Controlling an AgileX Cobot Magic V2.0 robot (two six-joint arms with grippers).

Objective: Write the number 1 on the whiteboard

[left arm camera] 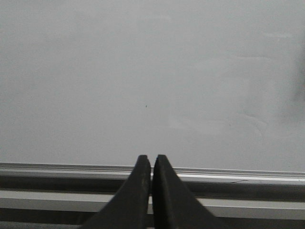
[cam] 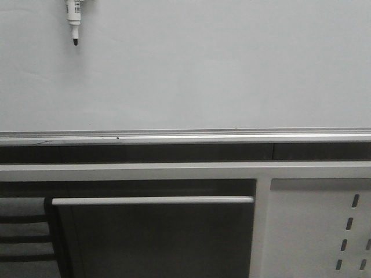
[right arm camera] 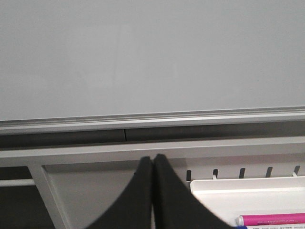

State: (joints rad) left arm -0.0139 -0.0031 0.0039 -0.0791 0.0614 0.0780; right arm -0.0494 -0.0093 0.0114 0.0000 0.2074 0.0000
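Observation:
The whiteboard [cam: 208, 69] fills the upper front view, glossy white-grey, with a silver rail [cam: 185, 136] along its lower edge. No black stroke of the number 1 shows on it in any view. A white-barrelled marker with a black tip [cam: 73, 20] hangs tip-down at the board's top left; what holds it is out of view. My left gripper [left arm camera: 151, 160] is shut and empty, its tips level with the rail [left arm camera: 71, 168], facing bare board [left arm camera: 143, 71]. My right gripper [right arm camera: 153, 159] is shut and empty, below the board [right arm camera: 152, 52], in front of the cabinet.
Below the rail stands a white cabinet frame [cam: 185, 171] with a perforated panel [cam: 324, 226] at the right and a dark opening at the left. In the right wrist view a white tray [right arm camera: 238, 191] holds a pink marker [right arm camera: 271, 220].

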